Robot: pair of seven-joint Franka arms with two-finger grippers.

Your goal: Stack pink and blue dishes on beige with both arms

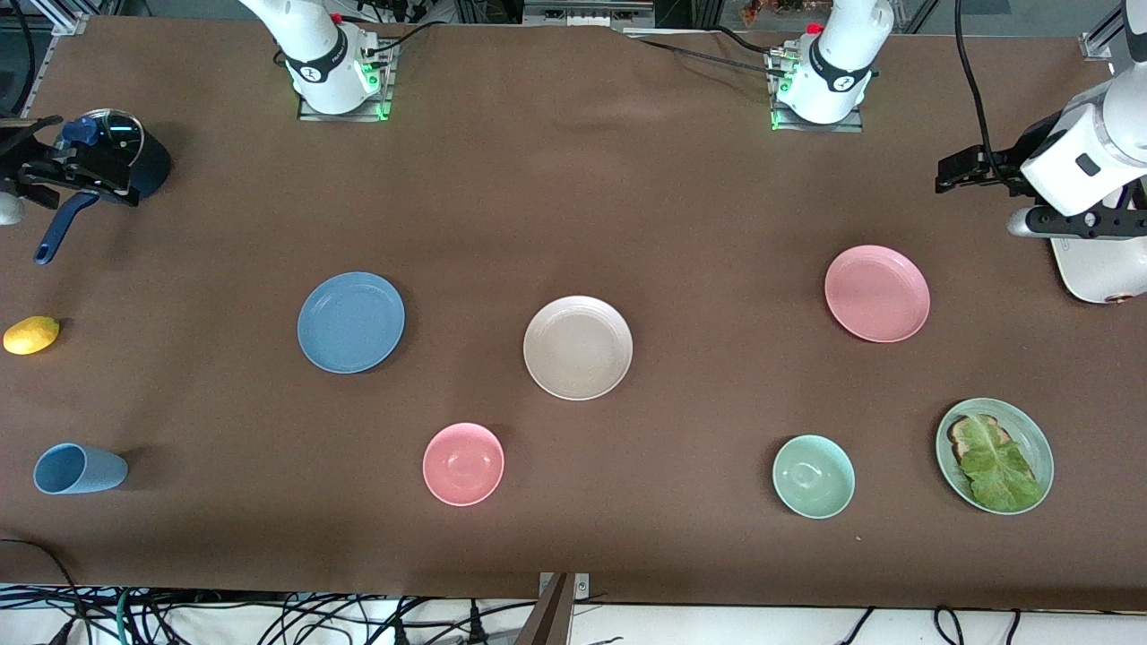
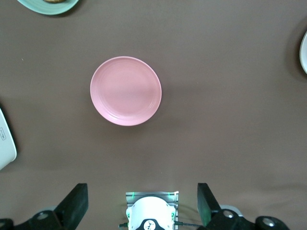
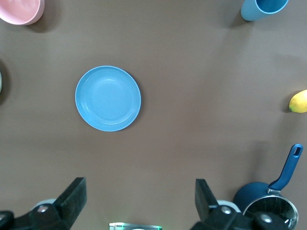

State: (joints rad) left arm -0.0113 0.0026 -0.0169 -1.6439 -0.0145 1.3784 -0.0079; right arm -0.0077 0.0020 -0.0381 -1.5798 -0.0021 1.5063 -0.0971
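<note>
Three equal plates lie apart on the brown table. The beige plate (image 1: 578, 348) is in the middle. The blue plate (image 1: 350, 322) (image 3: 108, 98) lies toward the right arm's end, the pink plate (image 1: 876, 294) (image 2: 125, 91) toward the left arm's end. My left gripper (image 1: 961, 172) (image 2: 141, 201) hangs open high over the table's left-arm end, apart from the pink plate. My right gripper (image 1: 31, 159) (image 3: 140, 199) hangs open high over the right-arm end, above a saucepan. Neither gripper holds anything.
Nearer the camera stand a pink bowl (image 1: 463, 464), a green bowl (image 1: 814, 477), a green oval plate (image 1: 995, 455) with toast and lettuce, and a tipped blue cup (image 1: 79, 468). A lemon (image 1: 31, 335), a dark blue saucepan (image 1: 134, 157) and a white appliance (image 1: 1098, 273) sit at the ends.
</note>
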